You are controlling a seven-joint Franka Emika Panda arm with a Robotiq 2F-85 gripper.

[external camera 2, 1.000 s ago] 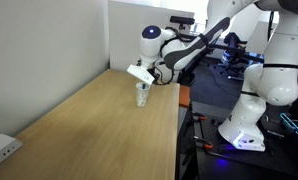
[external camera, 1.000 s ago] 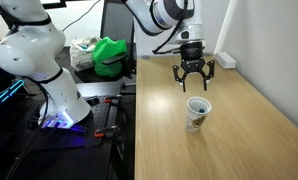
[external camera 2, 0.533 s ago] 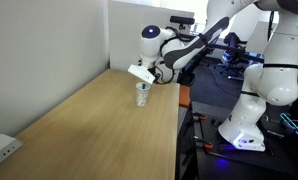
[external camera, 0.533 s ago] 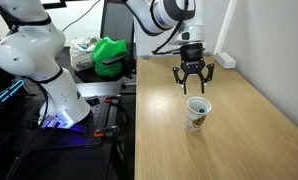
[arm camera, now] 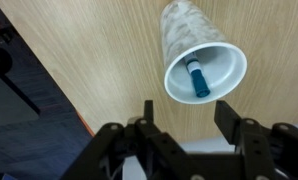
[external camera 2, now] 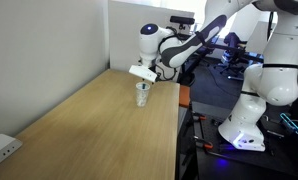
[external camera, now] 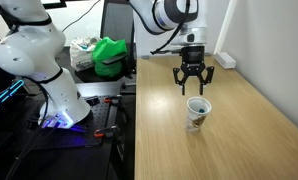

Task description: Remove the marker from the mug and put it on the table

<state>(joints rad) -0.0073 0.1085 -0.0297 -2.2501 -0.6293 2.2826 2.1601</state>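
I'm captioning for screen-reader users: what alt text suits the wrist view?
A thin teal marker sits inside a white patterned mug on a light wood-grain table. The black tool hangs open above it, holding nothing.

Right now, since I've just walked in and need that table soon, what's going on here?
The robot arm's gripper hangs open above a white mug that stands on the light wood table. The marker sits inside the mug, as the wrist view shows. Nothing is gripped, so the marker has not yet been taken out.
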